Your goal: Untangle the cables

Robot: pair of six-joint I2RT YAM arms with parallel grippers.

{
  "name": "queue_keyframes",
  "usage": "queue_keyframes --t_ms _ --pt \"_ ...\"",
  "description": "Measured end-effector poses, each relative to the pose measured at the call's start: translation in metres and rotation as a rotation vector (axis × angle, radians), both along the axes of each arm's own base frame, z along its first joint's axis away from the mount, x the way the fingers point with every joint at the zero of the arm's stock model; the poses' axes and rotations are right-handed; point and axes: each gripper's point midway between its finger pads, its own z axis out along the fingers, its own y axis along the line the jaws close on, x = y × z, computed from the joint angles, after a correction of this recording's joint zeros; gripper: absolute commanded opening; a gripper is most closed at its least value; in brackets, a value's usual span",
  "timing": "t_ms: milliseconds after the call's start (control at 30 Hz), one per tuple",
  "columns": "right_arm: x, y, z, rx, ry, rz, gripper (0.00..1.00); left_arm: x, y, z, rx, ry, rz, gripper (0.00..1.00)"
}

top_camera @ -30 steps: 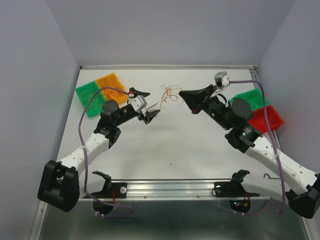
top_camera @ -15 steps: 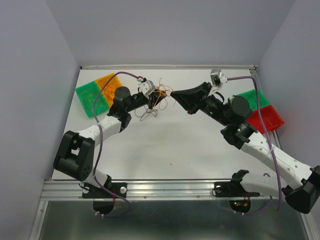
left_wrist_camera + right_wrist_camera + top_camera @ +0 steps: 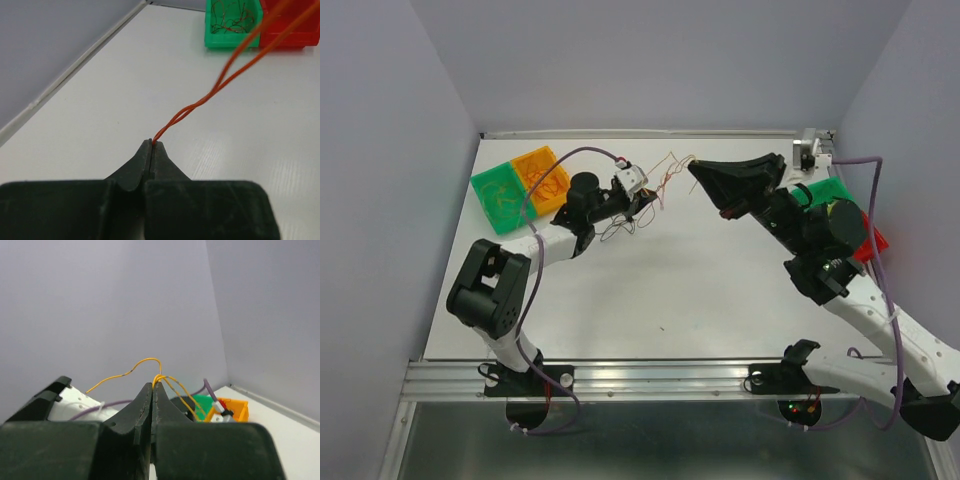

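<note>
I have my left gripper [image 3: 151,146] pinched on the twisted orange cable [image 3: 200,102], which rises ahead of its tips. My right gripper [image 3: 152,386] clamps the yellow cable [image 3: 167,380]. The tangle [image 3: 662,183] between them looks unseparated, so most remains.

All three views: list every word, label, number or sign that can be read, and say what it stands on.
None: no readable text in any view.
Green plastic bin and red plastic bin: plain walls, no label.
Orange plastic bin: no print visible.
Left gripper, shut on the twisted orange wire: plain black fingers.
Right gripper, shut on the thin yellow wire: plain black fingers.
</note>
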Motion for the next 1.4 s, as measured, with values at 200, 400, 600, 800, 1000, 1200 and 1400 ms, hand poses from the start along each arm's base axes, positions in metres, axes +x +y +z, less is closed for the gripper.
queue_keyframes --t_ms 200,400,600,800,1000,1200,1400 --pt "-0.024 -0.038 0.075 0.113 -0.142 -0.081 0.01 0.026 -0.001 -0.035 0.074 0.081 0.062 0.0" --pt "-0.058 -0.074 0.14 0.214 -0.276 -0.119 0.01 0.042 0.003 -0.062 0.143 0.143 0.117 0.0" --pt "-0.054 -0.078 0.135 0.209 -0.265 -0.15 0.01 0.043 0.011 -0.07 0.194 0.155 0.149 0.67" --pt "-0.018 -0.051 0.084 0.114 -0.151 -0.168 0.01 0.031 0.022 -0.026 0.186 0.06 0.16 0.75" --pt "0.025 -0.018 0.01 -0.034 0.006 -0.182 0.01 0.006 0.042 0.053 0.136 -0.112 0.186 0.89" --pt "0.049 -0.002 -0.051 -0.146 0.126 -0.206 0.01 -0.035 0.066 0.102 0.08 -0.247 0.205 0.99" --pt "0.06 0.0 -0.079 -0.185 0.177 -0.232 0.0 -0.061 0.071 0.103 0.091 -0.318 0.154 0.99"
